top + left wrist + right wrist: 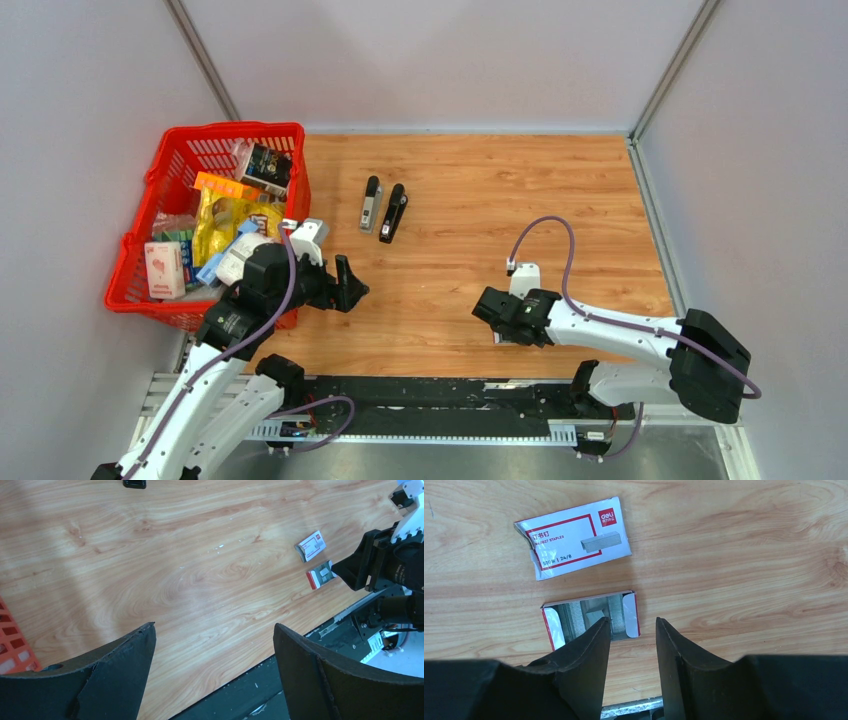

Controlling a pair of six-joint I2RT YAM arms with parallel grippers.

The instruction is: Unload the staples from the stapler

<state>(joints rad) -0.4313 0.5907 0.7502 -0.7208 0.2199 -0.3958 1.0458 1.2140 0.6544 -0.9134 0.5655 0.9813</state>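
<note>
Black fingers [579, 670] of the right tool [632, 625] are standing partly parted with nothing between them, hanging just over the near edge of the open staple tray [550, 622]. Silvery staples [574, 617] are lying inside it. Their long axis seems to be running away from the camera, across the tray, though the fingers are hiding the near ends. Printed box sleeve [574, 537] is lying just beyond, apart from the tray, on the desk [749, 555].

Judgement: a drop into the tray appears to be going on. Lifting straight up is advisable, so that neither finger is dragging the light card tray.

Left wrist view: left tool [214, 626] is hanging wide open and empty over bare desk, well apart from the tray.

Top view: silver-topped stapler [371, 203] and black stapler [393, 212] are lying side by side, long axes running near-to-far, far ends leaning slightly right. Which one is being unloaded I cannot tell. At left, a red basket [215, 135] is sitting.
</note>
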